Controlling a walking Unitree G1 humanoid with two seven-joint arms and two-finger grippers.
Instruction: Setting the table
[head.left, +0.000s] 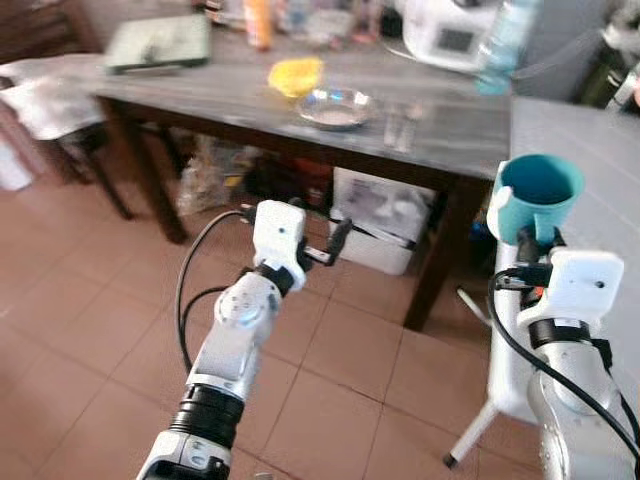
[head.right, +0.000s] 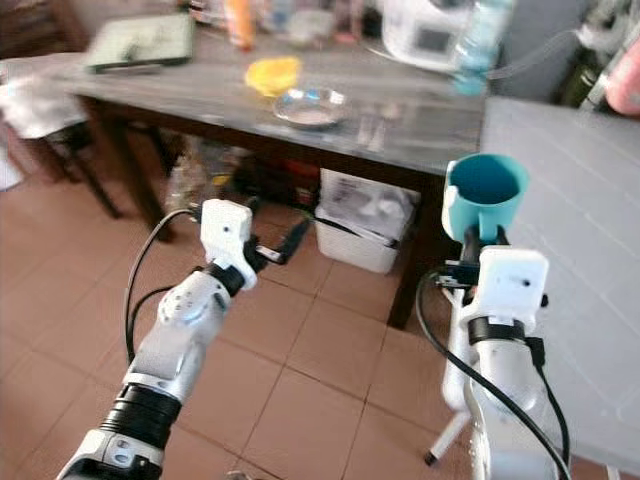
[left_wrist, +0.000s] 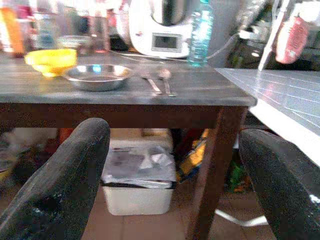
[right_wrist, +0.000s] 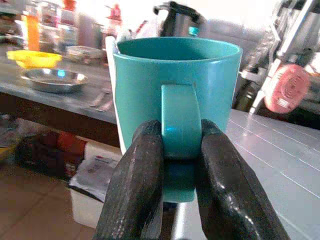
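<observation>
My right gripper is shut on the handle of a teal mug, which it holds upright in the air beside the white tiled counter. The mug looks empty from above. My left gripper is open with nothing between its fingers, held out in front of the dark wooden table. On that table lie a steel plate, a yellow bowl, and a fork and spoon beside the plate.
A white kitchen machine, a water bottle, an orange bottle and a grey tray stand on the table. Under it sits a white bin. A chair with cloth is at the left. The floor is tiled.
</observation>
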